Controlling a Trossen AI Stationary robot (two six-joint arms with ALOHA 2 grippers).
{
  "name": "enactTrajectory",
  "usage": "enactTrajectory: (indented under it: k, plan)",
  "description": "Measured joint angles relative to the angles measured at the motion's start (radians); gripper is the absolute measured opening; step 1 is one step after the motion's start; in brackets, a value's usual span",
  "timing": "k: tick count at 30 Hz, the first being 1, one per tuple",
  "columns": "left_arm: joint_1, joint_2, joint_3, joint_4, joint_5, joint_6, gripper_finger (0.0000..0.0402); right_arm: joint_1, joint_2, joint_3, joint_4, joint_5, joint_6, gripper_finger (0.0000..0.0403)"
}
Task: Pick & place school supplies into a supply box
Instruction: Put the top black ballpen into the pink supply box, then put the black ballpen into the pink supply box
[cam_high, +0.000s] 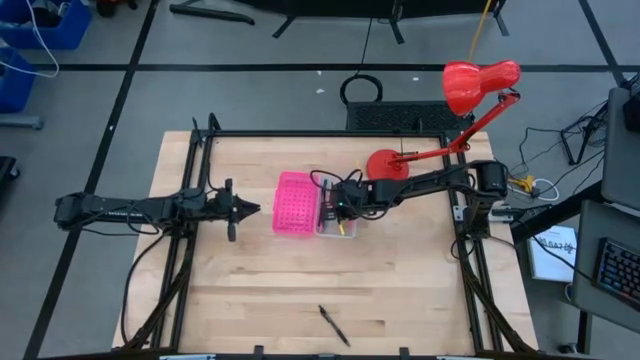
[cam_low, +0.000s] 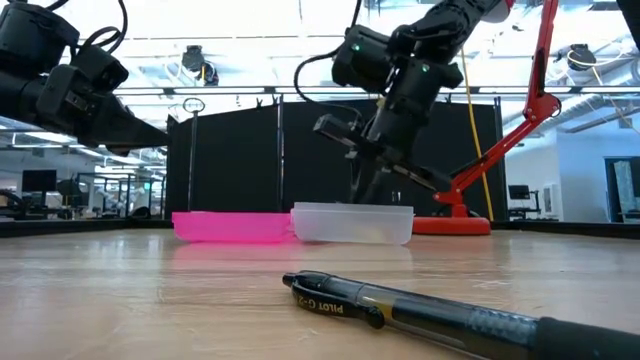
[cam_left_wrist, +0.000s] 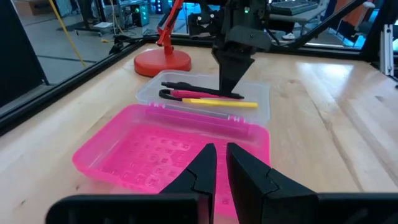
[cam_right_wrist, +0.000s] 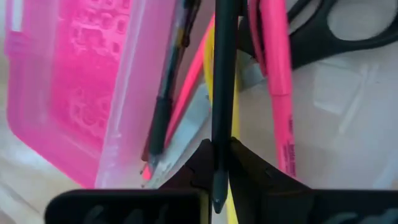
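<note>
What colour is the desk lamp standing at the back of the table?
Bright red: the lamp, its arm and its round base alike. The high view shows it best.

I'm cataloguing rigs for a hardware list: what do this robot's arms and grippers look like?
Both arms are dark, slim and jointed, with black cables running along them. The left gripper and right gripper each end in two black, tapered fingers. A small green light glows on the right arm's wrist. No readable markings show.
</note>
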Motion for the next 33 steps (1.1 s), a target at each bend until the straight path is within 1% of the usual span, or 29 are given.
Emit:
enactTrajectory:
  k: [3,9,13,15,18,24,27,28,29,31,33]
  plan:
    - [0.000,0.000,0.000,-0.003,0.000,-0.007,0.0047,0.000,0.000,-0.018,0.033,-0.001,-0.001,0.0028]
    - [0.000,0.000,0.000,-0.022,0.057,-0.016,0.0047,0.000,-0.007,-0.024,0.035,0.000,-0.035,0.0070]
    - [0.000,0.000,0.000,-0.027,0.062,-0.016,0.0047,0.000,-0.007,-0.024,0.085,-0.011,-0.074,0.0091]
    - [0.000,0.000,0.000,-0.027,0.063,-0.016,0.0047,0.000,-0.007,-0.024,0.109,-0.034,-0.095,0.0099]
    - [0.000,0.000,0.000,-0.027,0.062,-0.016,0.0047,0.000,-0.029,-0.024,0.107,-0.043,-0.167,0.0105]
    - [0.000,0.000,0.000,-0.027,0.079,-0.016,0.0047,0.005,-0.138,-0.024,0.059,-0.027,-0.320,0.0101]
    - [0.000,0.000,0.000,-0.026,0.079,-0.005,0.0047,0.007,-0.207,-0.024,0.027,-0.027,-0.451,0.0098]
    - [0.000,0.000,0.000,-0.025,0.080,0.001,0.0047,0.013,-0.236,-0.024,0.018,-0.018,-0.532,0.0098]
    - [0.000,0.000,0.000,-0.022,0.079,0.003,0.0047,0.022,-0.266,-0.023,-0.002,0.019,-0.622,0.0098]
    - [0.000,0.000,0.000,-0.003,0.077,0.004,0.0047,0.057,-0.324,-0.025,-0.038,0.147,-0.797,0.0098]
    - [0.000,0.000,0.000,0.018,0.074,0.004,0.0047,0.097,-0.384,-0.060,-0.018,0.264,-0.935,0.0098]
